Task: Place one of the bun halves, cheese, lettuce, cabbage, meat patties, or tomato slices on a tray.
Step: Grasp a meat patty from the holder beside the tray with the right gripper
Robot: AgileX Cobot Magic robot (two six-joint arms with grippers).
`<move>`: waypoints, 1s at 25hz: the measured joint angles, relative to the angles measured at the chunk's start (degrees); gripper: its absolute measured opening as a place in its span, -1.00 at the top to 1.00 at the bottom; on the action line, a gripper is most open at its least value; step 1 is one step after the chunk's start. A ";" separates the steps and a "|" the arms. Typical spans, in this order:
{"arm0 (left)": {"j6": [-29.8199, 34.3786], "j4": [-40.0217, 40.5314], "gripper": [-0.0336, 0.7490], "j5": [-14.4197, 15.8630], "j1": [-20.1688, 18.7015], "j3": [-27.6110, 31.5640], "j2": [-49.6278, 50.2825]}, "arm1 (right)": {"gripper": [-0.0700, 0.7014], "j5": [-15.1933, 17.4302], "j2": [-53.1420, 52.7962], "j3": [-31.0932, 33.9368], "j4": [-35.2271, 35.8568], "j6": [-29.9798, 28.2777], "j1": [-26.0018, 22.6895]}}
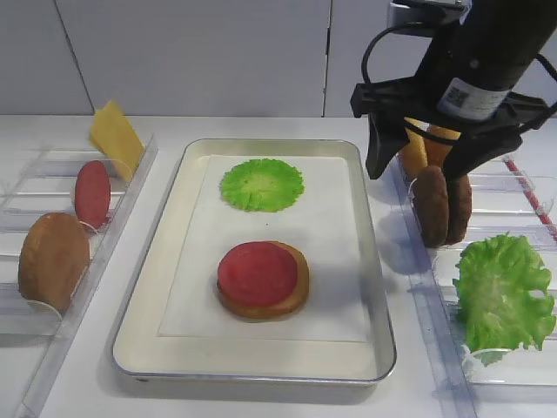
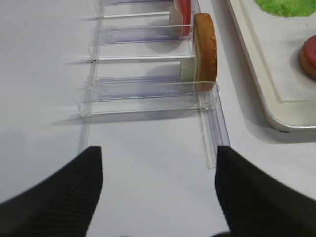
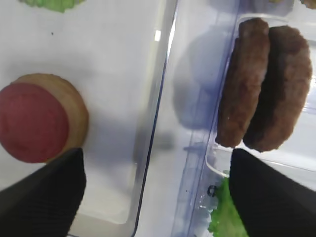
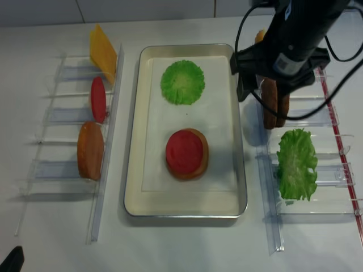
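Observation:
The silvery tray (image 1: 144, 340) holds a cabbage disc (image 1: 261, 185) and a bun half (image 1: 296, 300) topped with a tomato slice (image 1: 258, 273). My right gripper (image 1: 420, 165) hangs open over the right rack, just above two upright meat patties (image 1: 442, 207). In the right wrist view the patties (image 3: 264, 94) lie ahead of the right finger, and the open right gripper (image 3: 158, 197) holds nothing. Lettuce (image 1: 503, 292) stands in front of them. My left gripper (image 2: 158, 192) is open over bare table near a bun half (image 2: 205, 52).
The clear left rack (image 1: 17, 318) holds a bun half (image 1: 52, 259), a tomato slice (image 1: 92, 193) and cheese (image 1: 116, 138). More bun halves (image 1: 416, 155) stand behind the right gripper. The right rack's clear wall (image 3: 197, 163) runs beside the tray rim (image 3: 153, 123).

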 joint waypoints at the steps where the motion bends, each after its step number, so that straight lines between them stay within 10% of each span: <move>1: 0.00 0.00 -0.33 0.00 0.00 0.00 0.00 | -0.66 -1.02 0.29 0.00 -0.59 0.65 0.00; 25: 0.00 0.00 -0.33 0.00 0.00 0.00 0.00 | -0.60 -7.37 6.22 -0.09 -8.95 8.24 0.00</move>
